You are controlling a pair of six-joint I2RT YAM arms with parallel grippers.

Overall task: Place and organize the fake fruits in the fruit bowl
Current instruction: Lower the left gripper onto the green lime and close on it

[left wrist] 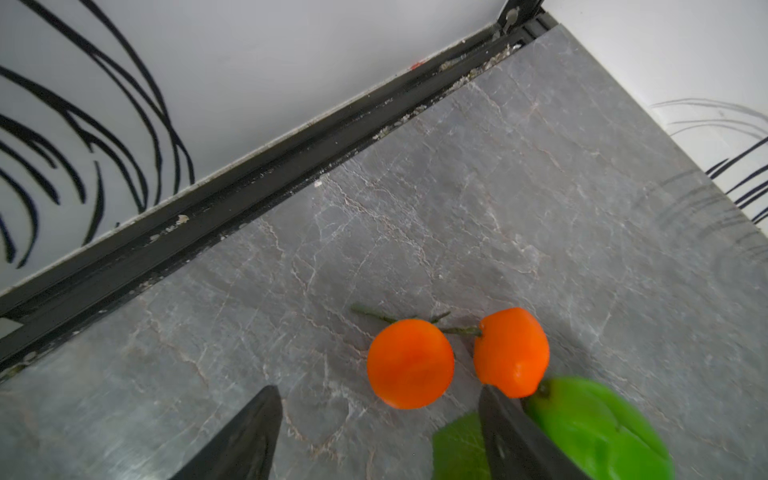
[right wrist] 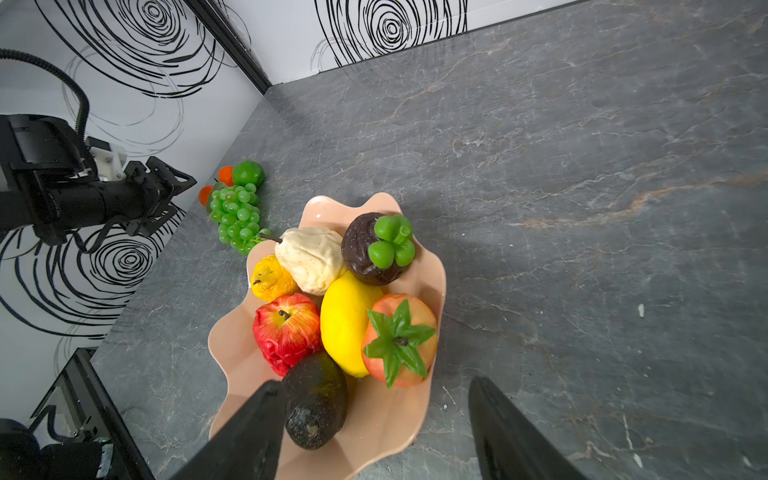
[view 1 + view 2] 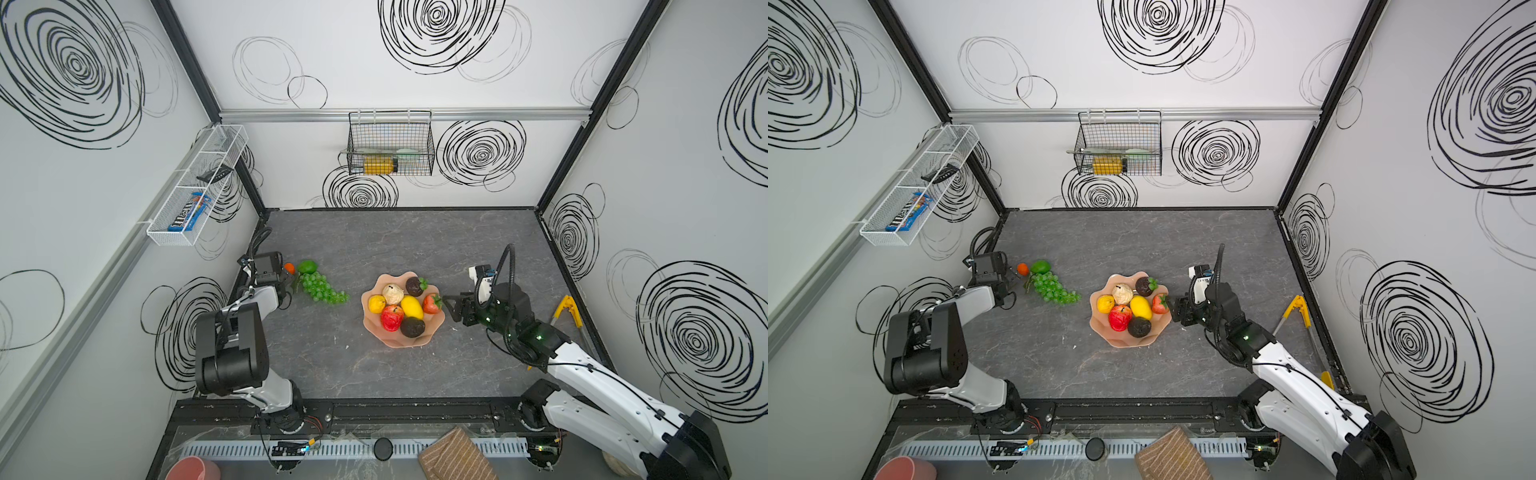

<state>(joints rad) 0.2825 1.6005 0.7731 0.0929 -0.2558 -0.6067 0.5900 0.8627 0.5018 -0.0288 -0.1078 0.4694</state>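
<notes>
Seven fake fruits sit in the fruit bowl [image 3: 376, 332], which stands near the middle of the surface [image 3: 374, 241]. They are a beige pear [image 3: 392, 293], a small yellow pear [image 3: 377, 303], a dark round one with a green cap [image 3: 415, 286], the lemon [image 3: 411, 306], the strawberry [image 3: 432, 303], the red apple [image 3: 391, 318] and a dark oval one [image 3: 412, 327]. They crowd together, touching, toward the far side of the dish. I judge that the bare near part of the bowl is the room for what remains.

Four pieces are not in yet. The grape bunch [image 3: 322, 286], the lime [image 3: 306, 267] and two oranges [image 1: 409, 363] lie clustered close to the left wall, with the grapes reaching close to the bowl.

My left fingers [image 1: 245, 436] are spread and pinch nothing. One orange lies just ahead of the gap, and one finger crosses in front of the lime; whether it touches, I cannot tell. I read this as lining up on that orange. A thin green stem shows between the oranges, so they may be joined.

My right fingers [image 2: 249, 428] are also spread and empty, raised at the bowl's right side. One is beside the dark oval fruit and the other is outside the rim over bare surface. That keeps them clear of the pile.

Yellow-handled tongs [image 3: 566, 309] lie by the right wall and play no part.
</notes>
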